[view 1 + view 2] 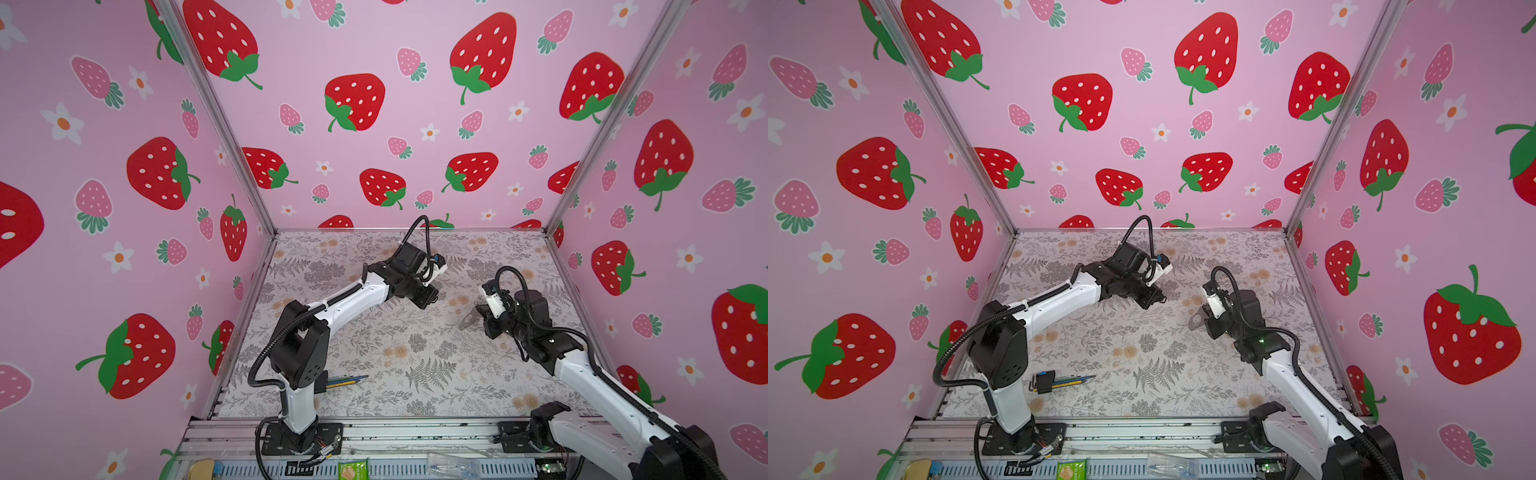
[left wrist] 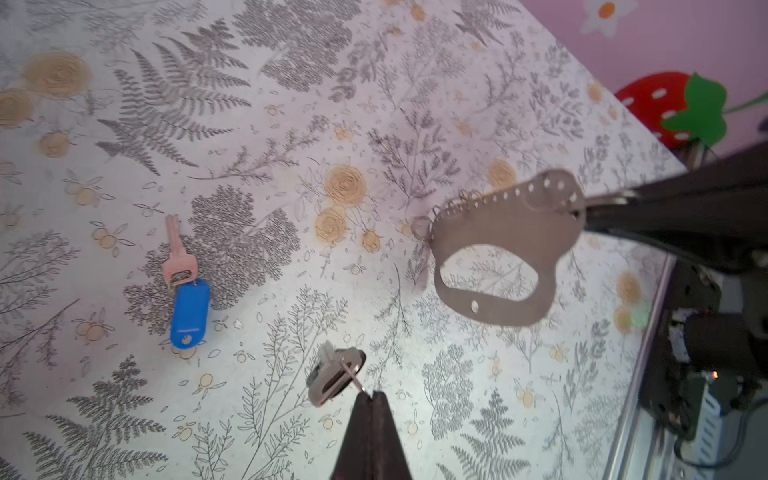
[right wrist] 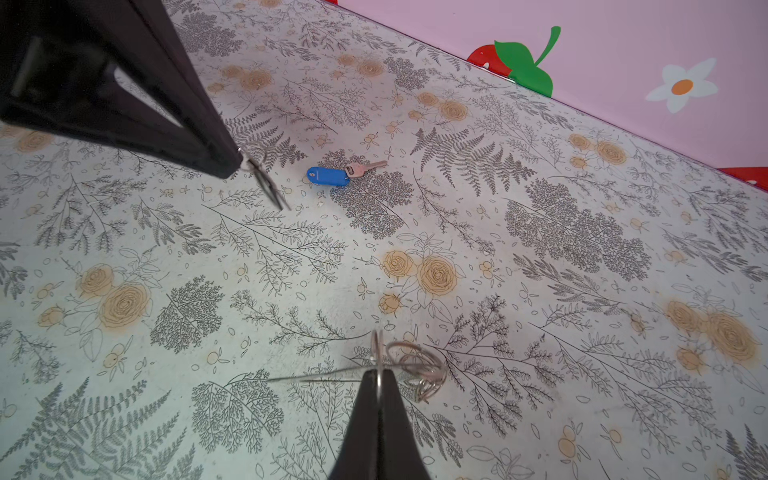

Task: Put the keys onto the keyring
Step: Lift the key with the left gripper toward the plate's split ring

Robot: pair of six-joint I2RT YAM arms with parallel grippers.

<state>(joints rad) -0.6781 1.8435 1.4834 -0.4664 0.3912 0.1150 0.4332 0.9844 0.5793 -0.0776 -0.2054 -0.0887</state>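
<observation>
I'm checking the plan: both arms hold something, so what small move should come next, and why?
Probably ease the left end effector toward the small metal rings on the keyring. It is shut on the ring of the oval-tagged key, in the air and apart from the keyring, which the right end effector holds off the table. The blue-tagged key lies on the table, for later.

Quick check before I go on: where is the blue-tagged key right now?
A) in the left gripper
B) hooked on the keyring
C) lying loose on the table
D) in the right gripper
C: the blue-tagged key lies flat on the table, clear of both arms; the left gripper is shut on the other key and the right gripper on the keyring.
</observation>
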